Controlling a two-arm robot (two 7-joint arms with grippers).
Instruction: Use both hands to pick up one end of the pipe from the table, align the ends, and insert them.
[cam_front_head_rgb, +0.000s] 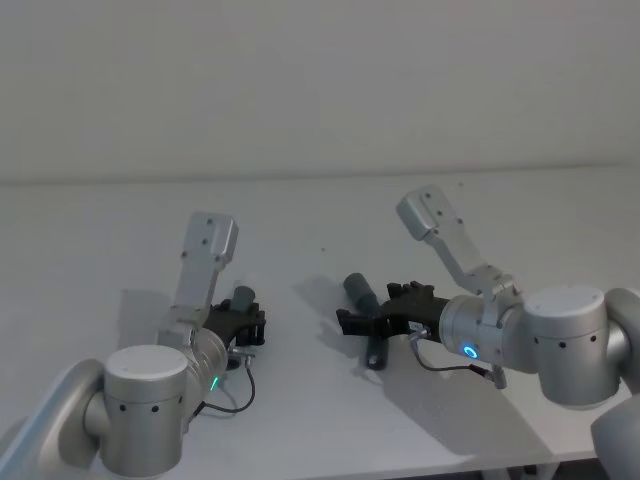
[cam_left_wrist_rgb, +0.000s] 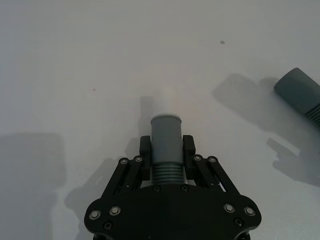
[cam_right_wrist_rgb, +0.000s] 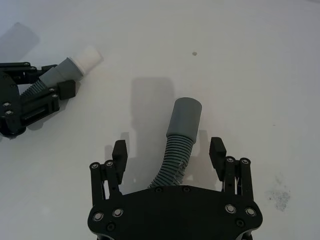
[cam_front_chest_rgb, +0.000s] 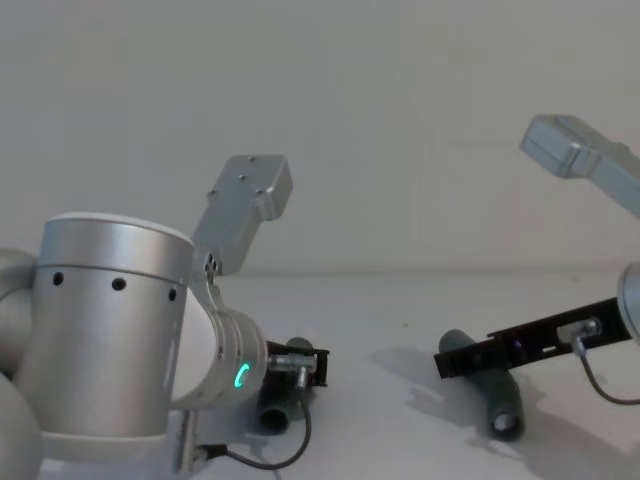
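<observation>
While the left claw (cam_left_wrist_rgb: 167, 146) is clamped shut on the first pipe piece (cam_left_wrist_rgb: 166, 132), the right claw (cam_right_wrist_rgb: 168, 149) stands wide open and holds nothing.

The left claw's fingers (cam_left_wrist_rgb: 145, 147) press on both sides of the first piece, where its smooth cuff meets the ribbed section. The cuff projects forward past the fingertips and carries the white plug tip (cam_right_wrist_rgb: 87, 57) at its far end. The rest of the piece runs back under the claw body and droops toward the worktop (cam_front_head_rgb: 120, 230).

The second pipe piece (cam_right_wrist_rgb: 175, 160) lies on the worktop between the right claw's fingers (cam_right_wrist_rgb: 119, 152). A clear gap shows between each finger and the ribbed section, so neither finger touches it. The grey open collar (cam_right_wrist_rgb: 185, 117) extends forward beyond the fingertips. The ribbed section curves back beneath the claw body.

Both claws sit low over the worktop, near each other. The left claw is to the left of the right claw. The plug tip and the collar are apart and not in line.
</observation>
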